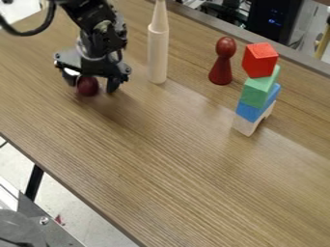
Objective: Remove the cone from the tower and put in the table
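Pale cone (159,20) atop smooth cylinder (158,55), wood-grained table (174,169)

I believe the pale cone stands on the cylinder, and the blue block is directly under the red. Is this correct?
The camera view shows the green block directly under the red block; the blue block is lower. The cone does stand on the cylinder.

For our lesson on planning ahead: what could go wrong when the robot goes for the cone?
The open gripper hangs low by the dark red rounded piece and might catch it. The cone tops a tall, slim cylinder that could tip if bumped. The unevenly stacked blocks might topple if brushed.
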You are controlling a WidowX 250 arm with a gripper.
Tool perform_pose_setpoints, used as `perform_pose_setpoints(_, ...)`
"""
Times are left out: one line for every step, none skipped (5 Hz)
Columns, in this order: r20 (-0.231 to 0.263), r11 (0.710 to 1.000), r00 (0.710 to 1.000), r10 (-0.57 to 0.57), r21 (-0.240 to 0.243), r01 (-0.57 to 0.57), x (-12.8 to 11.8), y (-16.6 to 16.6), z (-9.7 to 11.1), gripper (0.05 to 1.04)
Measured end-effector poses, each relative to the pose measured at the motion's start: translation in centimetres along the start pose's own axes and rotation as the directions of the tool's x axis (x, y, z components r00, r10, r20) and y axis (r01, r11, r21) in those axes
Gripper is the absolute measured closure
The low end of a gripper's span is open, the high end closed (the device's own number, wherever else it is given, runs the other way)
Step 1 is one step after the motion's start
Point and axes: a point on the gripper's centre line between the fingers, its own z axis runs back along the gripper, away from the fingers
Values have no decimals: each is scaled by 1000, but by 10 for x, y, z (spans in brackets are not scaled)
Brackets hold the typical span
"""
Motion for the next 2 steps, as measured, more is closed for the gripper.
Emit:
perform_pose_setpoints(58, 998, 998, 12, -57, -9, 30, -6, 29, 86)
perform_pose_setpoints(124, 993, 989, 75, -101, -62, 65, -5, 69, 86)
